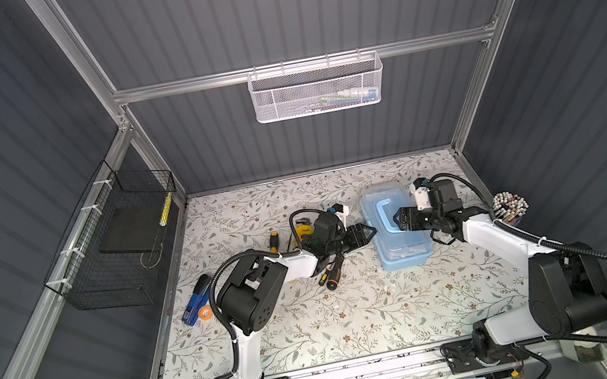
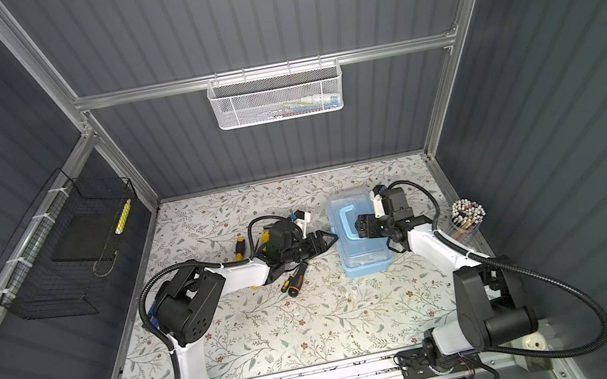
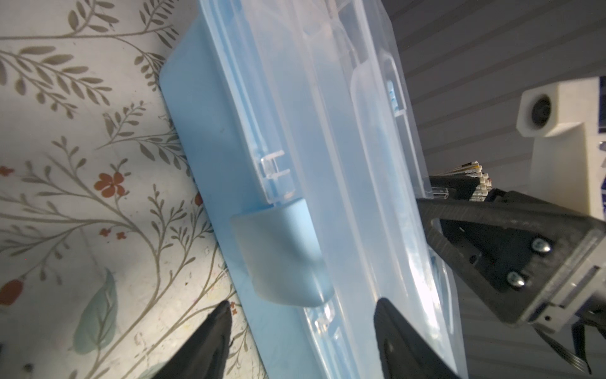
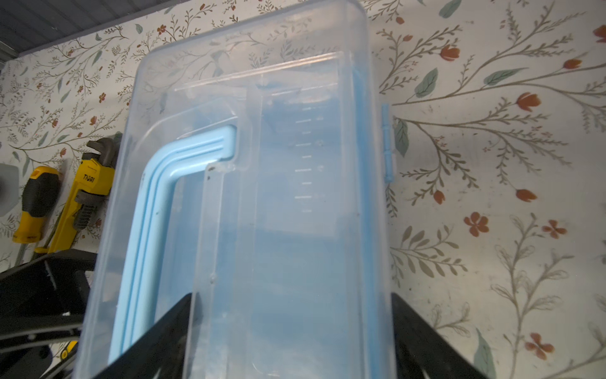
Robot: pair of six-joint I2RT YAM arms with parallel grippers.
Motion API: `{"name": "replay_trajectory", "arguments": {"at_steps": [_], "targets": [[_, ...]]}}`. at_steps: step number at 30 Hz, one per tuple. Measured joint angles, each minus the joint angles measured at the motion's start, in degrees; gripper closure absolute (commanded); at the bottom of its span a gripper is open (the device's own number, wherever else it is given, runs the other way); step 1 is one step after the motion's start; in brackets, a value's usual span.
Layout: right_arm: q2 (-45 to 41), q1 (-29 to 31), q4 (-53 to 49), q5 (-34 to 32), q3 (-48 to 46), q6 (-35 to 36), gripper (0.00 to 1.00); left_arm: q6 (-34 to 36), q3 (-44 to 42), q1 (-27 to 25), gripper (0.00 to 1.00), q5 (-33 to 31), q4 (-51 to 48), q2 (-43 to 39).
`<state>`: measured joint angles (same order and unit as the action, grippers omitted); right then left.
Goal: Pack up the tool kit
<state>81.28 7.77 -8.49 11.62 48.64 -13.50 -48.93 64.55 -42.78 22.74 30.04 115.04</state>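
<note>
Two arms met at the tool kit [image 1: 401,249], which sat at about 2 o'clock on the floral table [image 1: 358,316]. We saw the left arm stretched low across the loose tools. The left gripper [image 1: 371,230] pointed at the case's 9 o'clock long side, its fingers released and spread. In the left wrist view one fingertip [image 3: 216,328] lay over the table and the other over the clear lid [image 3: 328,164], with the side latch [image 3: 282,252] between them; we could not tell whether they touched it. The right arm bent in from the 3 o'clock edge beside the pen cup [image 1: 510,206]. The right gripper [image 1: 398,221] hung over the lid by the blue C-shaped handle [image 1: 384,216], fingers wide apart and grasping nothing.

The case's far end stood near the 12 o'clock wall. Open floral surface ran from 4 to 8 o'clock. A yellow pipe wrench [image 1: 304,231], a yellow-black screwdriver [image 1: 274,242] and two orange-black screwdrivers [image 1: 335,273] lay around 10 o'clock, and a blue stapler [image 1: 197,300] by the 9 o'clock edge.

The case was light blue and rectangular, with its lid resting down on the base.
</note>
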Motion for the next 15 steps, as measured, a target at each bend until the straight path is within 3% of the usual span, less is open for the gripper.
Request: {"name": "replay_trajectory", "arguments": {"at_steps": [15], "targets": [[-4.02,-5.81,9.99,10.62,-8.04,-5.20,0.16,1.81,6.80,-0.42,0.28,-0.66,-1.79,0.00]]}}
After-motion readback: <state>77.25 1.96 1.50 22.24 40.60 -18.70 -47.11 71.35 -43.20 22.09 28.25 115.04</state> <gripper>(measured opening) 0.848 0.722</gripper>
